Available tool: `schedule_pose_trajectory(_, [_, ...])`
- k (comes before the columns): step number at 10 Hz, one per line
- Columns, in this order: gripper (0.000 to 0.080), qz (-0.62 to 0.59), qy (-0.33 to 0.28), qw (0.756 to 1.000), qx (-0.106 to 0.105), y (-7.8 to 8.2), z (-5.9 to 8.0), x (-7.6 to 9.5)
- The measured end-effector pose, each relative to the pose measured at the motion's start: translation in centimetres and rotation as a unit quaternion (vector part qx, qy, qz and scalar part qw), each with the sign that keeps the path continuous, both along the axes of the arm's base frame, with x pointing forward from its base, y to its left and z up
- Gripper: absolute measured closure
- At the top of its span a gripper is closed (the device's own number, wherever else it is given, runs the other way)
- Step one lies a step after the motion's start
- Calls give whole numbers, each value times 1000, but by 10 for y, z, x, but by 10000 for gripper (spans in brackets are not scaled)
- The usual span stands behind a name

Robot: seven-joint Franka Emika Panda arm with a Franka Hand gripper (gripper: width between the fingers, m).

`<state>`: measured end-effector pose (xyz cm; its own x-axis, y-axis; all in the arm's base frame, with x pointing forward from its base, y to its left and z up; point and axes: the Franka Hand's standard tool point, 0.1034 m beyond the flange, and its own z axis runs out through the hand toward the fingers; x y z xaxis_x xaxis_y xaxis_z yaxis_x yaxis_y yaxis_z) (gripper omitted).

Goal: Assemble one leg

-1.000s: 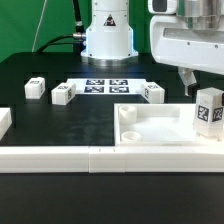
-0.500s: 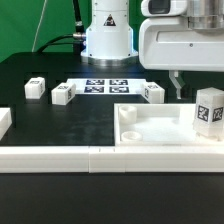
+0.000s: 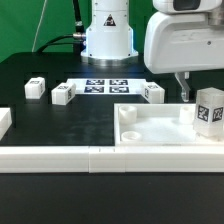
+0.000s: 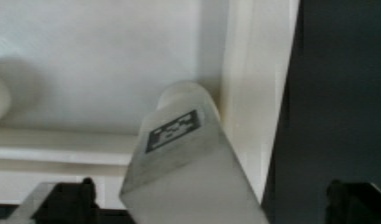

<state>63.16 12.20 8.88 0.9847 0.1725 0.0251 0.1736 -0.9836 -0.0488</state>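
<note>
A leg (image 3: 209,112), a small white block with a black-and-white tag, stands upright in the right corner of the big white tray-like piece (image 3: 150,128). My gripper (image 3: 204,96) hangs just above and around it. In the wrist view the leg (image 4: 178,150) rises between my gripper's (image 4: 213,200) dark fingertips (image 4: 71,196), which stand wide apart and do not touch it. The gripper is open. Three more legs lie on the black table: two at the exterior view's left (image 3: 36,88) (image 3: 63,94) and one behind the tray-like piece (image 3: 153,92).
The marker board (image 3: 105,86) lies flat at the back centre, in front of the arm's white base (image 3: 108,40). A long white rail (image 3: 60,158) runs along the front edge, and a white block (image 3: 5,122) sits at the far left.
The gripper shifted a little to the exterior view's left, then back right over the standing leg. The leg and the other parts have not moved.
</note>
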Motion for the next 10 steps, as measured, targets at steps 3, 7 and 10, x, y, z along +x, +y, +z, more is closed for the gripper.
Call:
schedule_pose_trajectory(3, [154, 31, -2, 1000, 0, 0, 0, 0])
schedule_pose_trajectory(7, [511, 20, -1, 1000, 1, 0, 0, 0])
schedule_pose_trajectory(10, [511, -128, 12, 991, 27, -4, -1, 1])
